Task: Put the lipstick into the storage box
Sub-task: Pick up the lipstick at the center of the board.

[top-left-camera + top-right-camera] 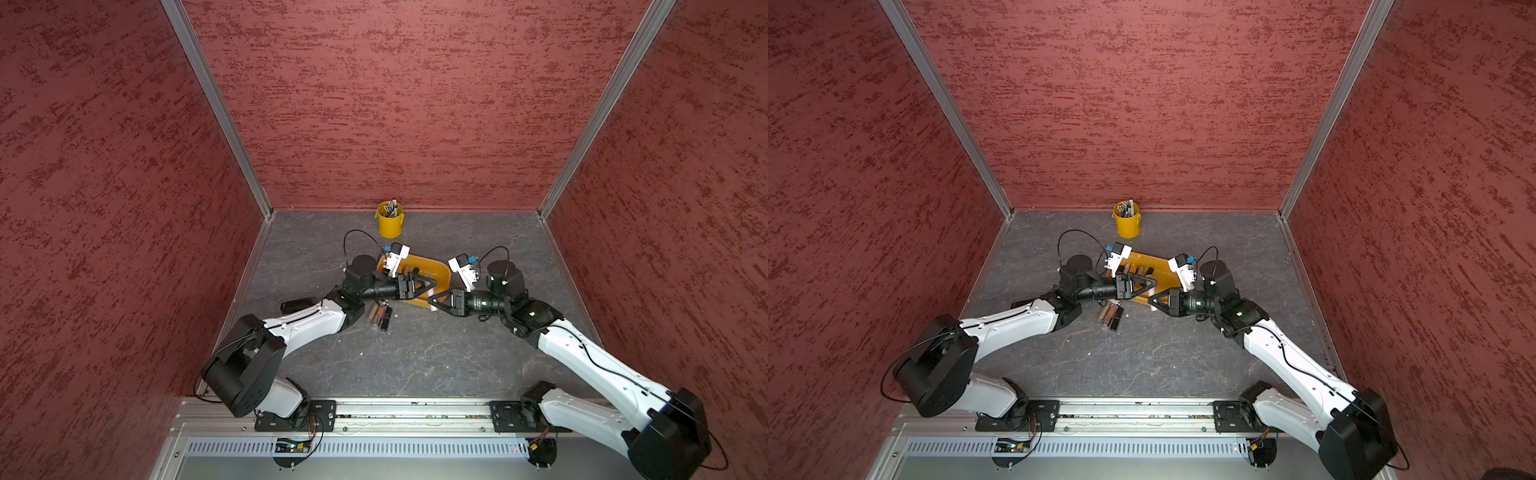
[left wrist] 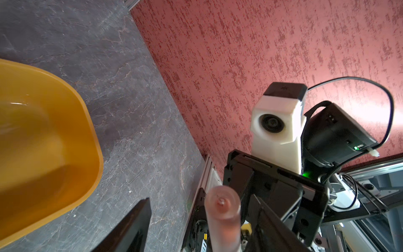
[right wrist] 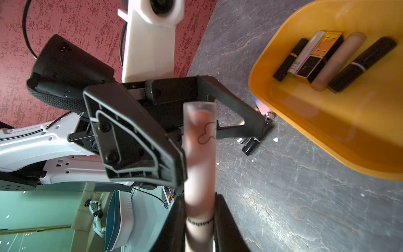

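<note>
Lipstick, a frosted pink tube, is clamped by the right gripper above the tabletop's middle, just beside the box. In the right wrist view alone, five tubes are seen whole in the box, and the jaws of the left gripper are seen spread, one either side of the lipstick's free end. A bare box corner is shown from the left wrist.

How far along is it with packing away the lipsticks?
Done: five lipsticks lie in the storage box. In hand: the right gripper is clamped on a pink lipstick near the box, the open left gripper by its tip. Left: that one, plus several lipsticks on the table.
</note>
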{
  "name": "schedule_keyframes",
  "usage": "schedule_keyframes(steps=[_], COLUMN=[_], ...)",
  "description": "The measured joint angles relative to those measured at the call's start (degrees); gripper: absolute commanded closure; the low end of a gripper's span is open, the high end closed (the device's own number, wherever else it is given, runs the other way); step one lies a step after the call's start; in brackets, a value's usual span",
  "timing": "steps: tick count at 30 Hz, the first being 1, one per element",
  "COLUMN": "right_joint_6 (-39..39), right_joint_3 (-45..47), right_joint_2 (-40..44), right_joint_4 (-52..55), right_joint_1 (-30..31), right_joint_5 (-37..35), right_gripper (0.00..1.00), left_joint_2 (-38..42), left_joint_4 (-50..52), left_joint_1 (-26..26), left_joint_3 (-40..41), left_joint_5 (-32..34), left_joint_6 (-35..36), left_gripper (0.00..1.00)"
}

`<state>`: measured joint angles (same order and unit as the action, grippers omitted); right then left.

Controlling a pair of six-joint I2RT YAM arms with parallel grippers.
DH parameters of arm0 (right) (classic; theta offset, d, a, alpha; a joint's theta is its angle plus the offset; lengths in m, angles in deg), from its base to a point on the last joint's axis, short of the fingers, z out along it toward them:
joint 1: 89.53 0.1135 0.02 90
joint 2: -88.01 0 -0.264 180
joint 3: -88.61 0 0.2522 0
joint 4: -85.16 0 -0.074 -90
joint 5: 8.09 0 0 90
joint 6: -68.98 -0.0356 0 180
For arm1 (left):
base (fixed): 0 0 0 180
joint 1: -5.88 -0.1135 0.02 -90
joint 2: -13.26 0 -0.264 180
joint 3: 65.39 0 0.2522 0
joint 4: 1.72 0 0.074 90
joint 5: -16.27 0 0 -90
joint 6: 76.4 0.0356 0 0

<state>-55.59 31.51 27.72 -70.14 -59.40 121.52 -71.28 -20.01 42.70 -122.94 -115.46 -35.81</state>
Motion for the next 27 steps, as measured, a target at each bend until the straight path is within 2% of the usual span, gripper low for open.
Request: schedule_keyframes(steps=[4,10,16,22,24,27], right_joint_6=[0.0,-0.15,-0.22,0.28,0.28,-0.07], right_joint_3=[0.0,0.0,0.0,0.0,0.0,0.0], right_joint_2=[-0.04,-0.35,-0.76,-0.76,-0.76,-0.76], right_joint_4=[-0.13,-0.55,-0.96,-0.87,-0.87,-0.85], right_joint_1=[-0.68,-1.11,-1.31,-1.36,-1.36,-1.38], right_joint_5=[0.44,0.72,1.11,1.16,1.16,1.11], right_gripper=[0.83,0.84,0.84,0.83,0.79,0.6], left_joint_2=[-0.11,-0.2,-1.03,-1.38,-1.38,-1.38], left_joint_4=[-1.07,-1.49,-1.4,-1.79,-1.79,-1.7], left_joint_1=[0.24,0.48,0.44,0.52,0.52,0.55], left_joint_3=[-0.07,-1.03,-1.88,-2.23,-2.23,-2.23], left_joint_5=[-0.55,-1.86,-2.34,-3.02,-3.02,-3.1], left_joint_6=[-0.72,-1.2,-1.42,-2.45,-2.45,-2.21], left_gripper=[0.42,0.56,0.79,0.84,0.86,0.86])
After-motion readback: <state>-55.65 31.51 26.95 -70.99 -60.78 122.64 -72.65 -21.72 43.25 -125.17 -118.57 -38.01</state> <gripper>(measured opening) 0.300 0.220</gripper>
